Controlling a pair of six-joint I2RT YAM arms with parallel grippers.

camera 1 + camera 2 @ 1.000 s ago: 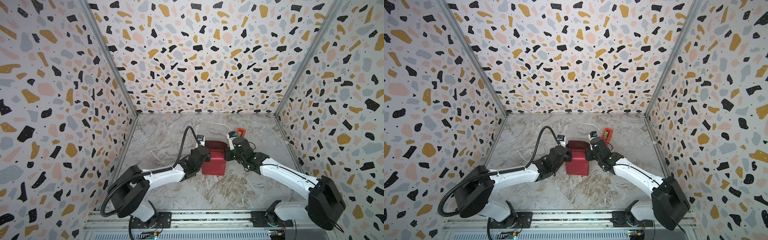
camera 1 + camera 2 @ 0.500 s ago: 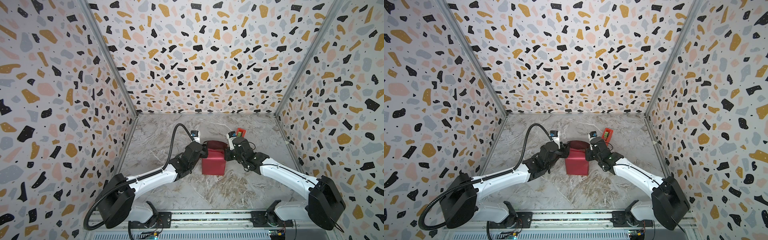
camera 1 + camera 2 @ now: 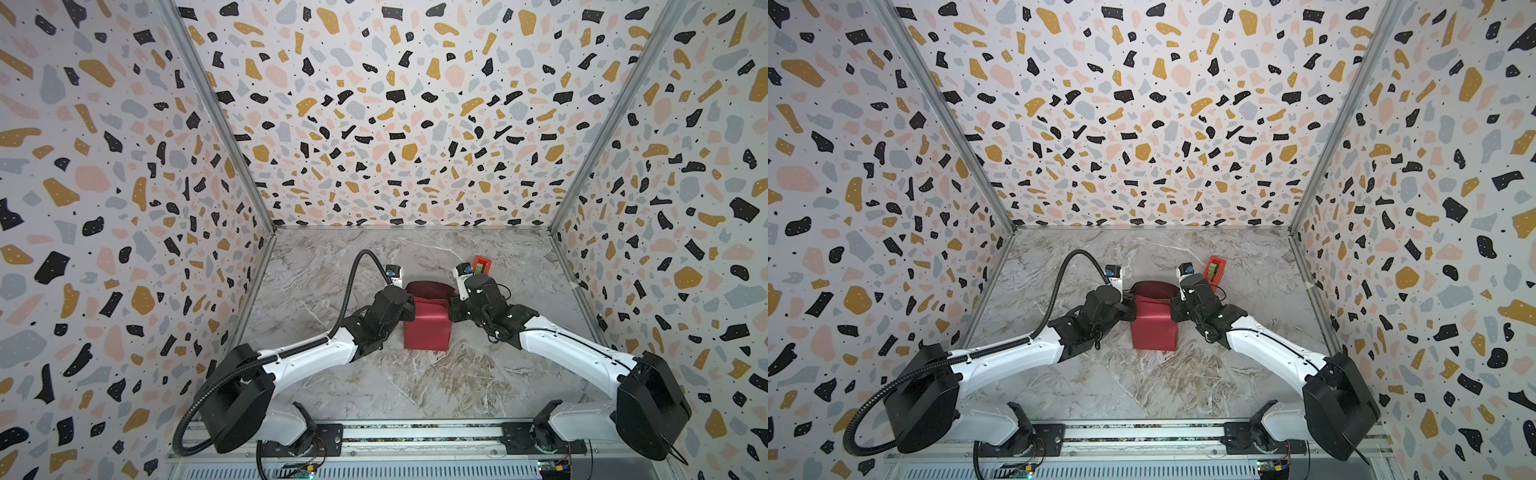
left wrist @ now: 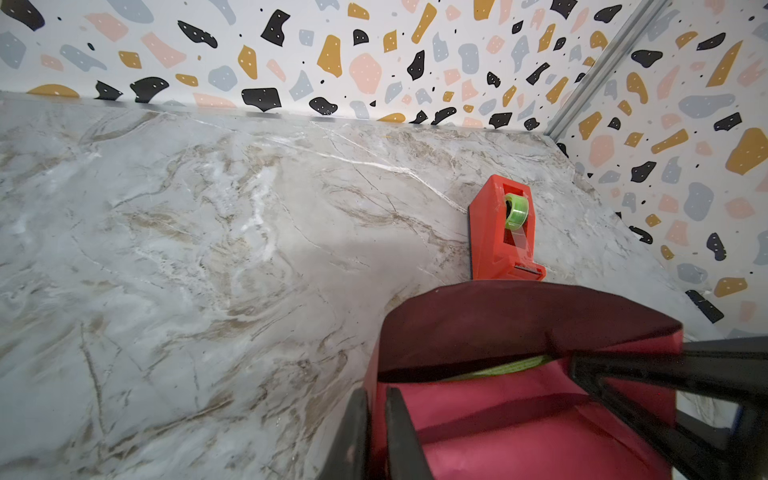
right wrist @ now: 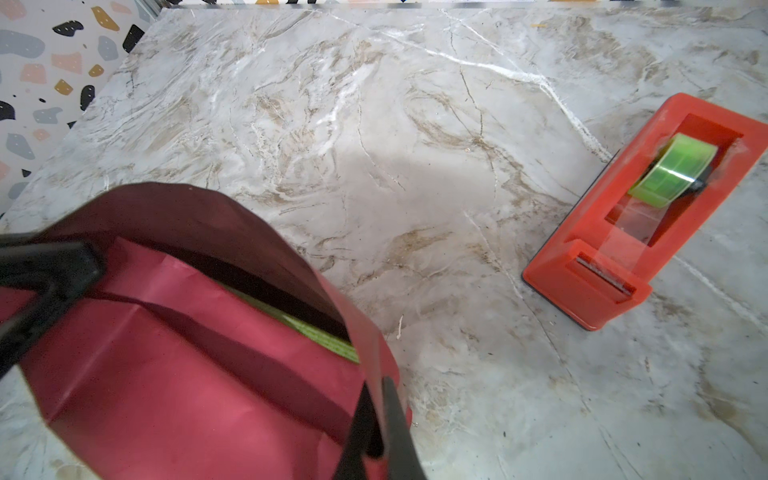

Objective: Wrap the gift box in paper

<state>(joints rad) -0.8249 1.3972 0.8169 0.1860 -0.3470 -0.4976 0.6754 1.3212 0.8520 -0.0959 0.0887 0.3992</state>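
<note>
The paper (image 3: 426,332) (image 3: 1154,330), crimson outside and maroon inside, stands wrapped round the gift box at the table's middle. Its far flap arches open above the top. Of the gift box only a green sliver (image 4: 498,370) (image 5: 328,338) shows under that flap. My left gripper (image 3: 409,309) (image 3: 1131,311) (image 4: 376,395) is shut on the paper's upright edge at the box's left top corner. My right gripper (image 3: 451,311) (image 3: 1173,311) (image 5: 377,386) is shut on the paper's edge at the right top corner. Each wrist view shows the opposite gripper across the paper.
A red-orange tape dispenser (image 3: 481,264) (image 3: 1216,267) (image 4: 505,232) (image 5: 648,208) with a green roll stands just behind the right gripper, towards the back right. Terrazzo-patterned walls (image 3: 395,124) close in the marble table (image 3: 436,386) on three sides.
My left arm has moved to the left, and its gripper has gone from over the box's top left edge out to the left top corner, opened briefly and shut on the paper. The right arm has stayed put.
</note>
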